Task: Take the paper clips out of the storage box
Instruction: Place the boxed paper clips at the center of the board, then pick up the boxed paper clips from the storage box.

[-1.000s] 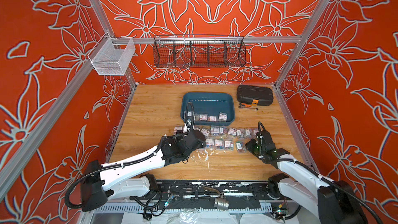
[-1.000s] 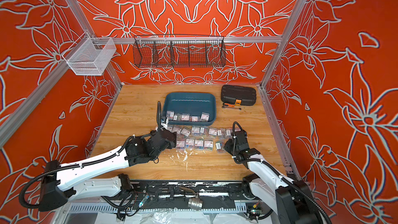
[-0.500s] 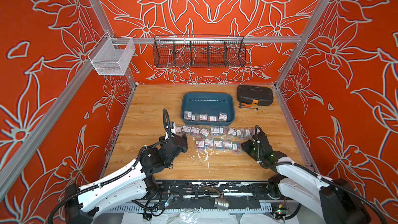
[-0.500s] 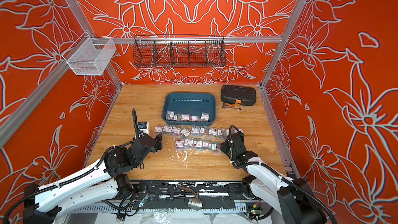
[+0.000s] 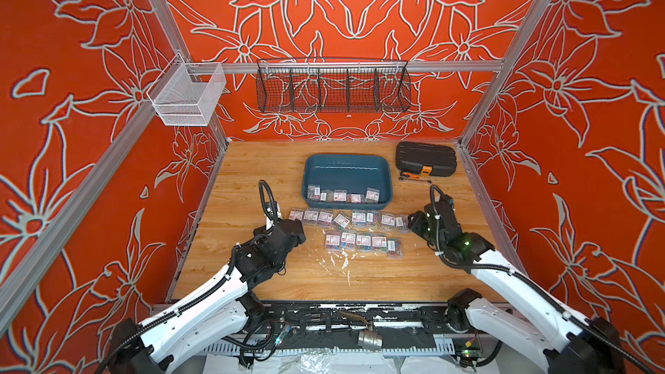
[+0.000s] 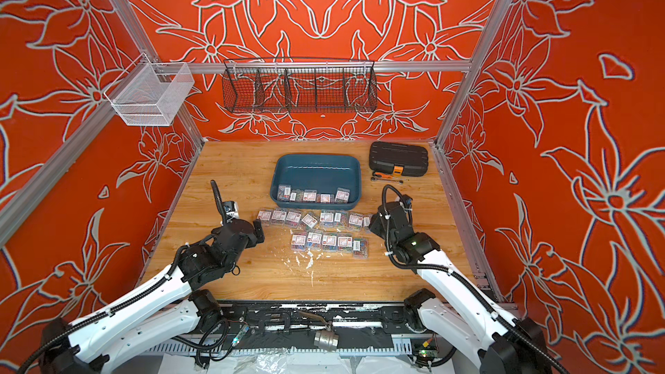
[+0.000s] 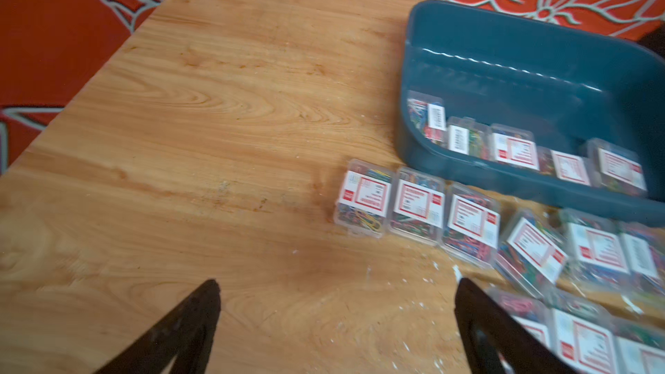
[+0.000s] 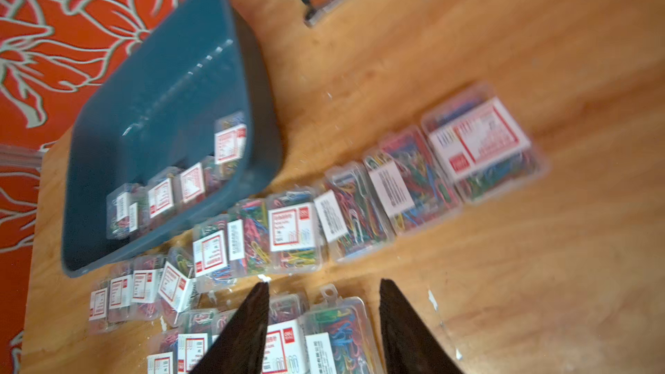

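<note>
Teal-blue tray: the shallow teal-blue plastic storage box (image 5: 347,157) with rounded corners is set towards the back of the wooden table (image 5: 252,174), near a black ribbed case with an orange latch (image 5: 425,159).
Clips in the tray: about five small clear plastic boxes of multicoloured paper clips (image 5: 340,196) are lined along the near wall, some leaning on it.
Clips on the table: two rows of the same boxes (image 5: 354,219) are laid just in front of the tray, between the arms.
Left gripper: the left gripper (image 7: 338,282) is spread wide over the wood by the left end of the rows, with nothing between its fingers.
Right gripper: the right gripper (image 8: 325,284) is parted above a box at the right end of the rows; no clamping is seen.
Handling: each box is judged light, rigid and smooth-sided, so it may slip under a weak pinch, while the thin lid could be popped by a hard one. The two opposite narrow sides are judged the best hold, taken from above.
Writing: white labels with red frames and a red square logo are carried on the lids, and barcode strips on some sides; the print is too blurred to be read.
</note>
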`<action>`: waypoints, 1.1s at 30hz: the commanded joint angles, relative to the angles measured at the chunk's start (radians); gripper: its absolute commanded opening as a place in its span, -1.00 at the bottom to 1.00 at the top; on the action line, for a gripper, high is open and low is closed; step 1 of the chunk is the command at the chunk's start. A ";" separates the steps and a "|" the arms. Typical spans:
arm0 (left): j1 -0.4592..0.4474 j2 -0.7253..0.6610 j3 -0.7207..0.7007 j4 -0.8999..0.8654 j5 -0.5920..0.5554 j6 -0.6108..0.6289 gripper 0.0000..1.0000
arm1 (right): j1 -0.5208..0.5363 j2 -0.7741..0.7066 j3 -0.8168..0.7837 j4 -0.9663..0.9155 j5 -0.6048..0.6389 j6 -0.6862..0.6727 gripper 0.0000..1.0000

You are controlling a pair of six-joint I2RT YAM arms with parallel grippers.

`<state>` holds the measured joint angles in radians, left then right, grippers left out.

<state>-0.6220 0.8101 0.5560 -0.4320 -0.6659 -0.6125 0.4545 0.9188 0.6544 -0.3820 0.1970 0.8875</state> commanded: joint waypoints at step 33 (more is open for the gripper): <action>0.390 0.311 -0.050 0.476 0.340 0.165 0.96 | 0.103 1.253 1.035 -0.382 -0.140 -0.372 0.80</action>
<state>-0.2398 1.1149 0.4808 0.0246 -0.3397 -0.4530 0.5579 2.1139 1.6695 -0.6926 0.0834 0.5091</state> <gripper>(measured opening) 0.983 0.899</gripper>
